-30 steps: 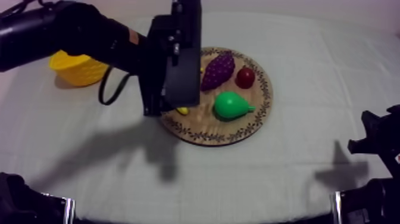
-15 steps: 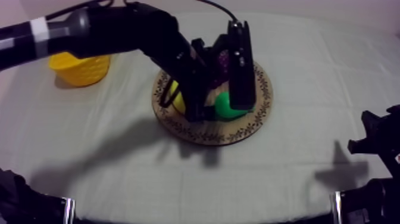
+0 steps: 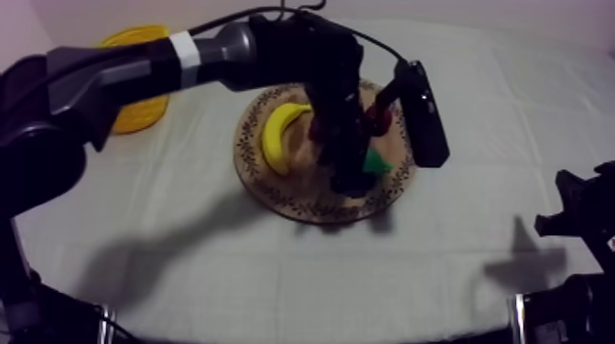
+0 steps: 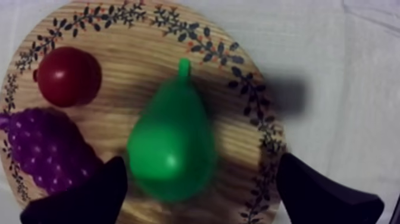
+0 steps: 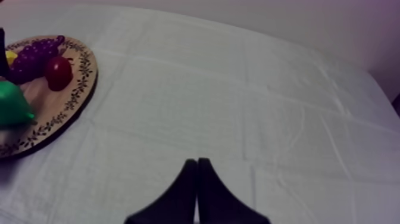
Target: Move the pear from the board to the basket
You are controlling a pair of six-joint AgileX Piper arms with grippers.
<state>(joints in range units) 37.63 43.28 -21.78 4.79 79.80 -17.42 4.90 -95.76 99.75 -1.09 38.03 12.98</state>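
The pear [image 4: 171, 143] lies on the board [image 3: 275, 197] toward 4 o'clock, with grapes [image 4: 44, 149] at 12, a small red fruit [image 4: 67, 76] at 2 and a banana [image 3: 279, 137] at 9. The left pincer [image 4: 199, 179] gapes wide, one finger on either side of the pear, gripping nothing. The basket [image 3: 137, 112] sits at the bench's [image 5: 238, 107] 10 o'clock — its inside hidden. The right pincer [image 5: 197, 164] is closed and empty.

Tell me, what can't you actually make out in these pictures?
- Top view: the left arm covers most of the pear and part of the yellow basket.
- Left wrist view: the pear is blurred, so contact with the open left gripper is unclear.
- Right wrist view: the edge cuts off the wooden board.
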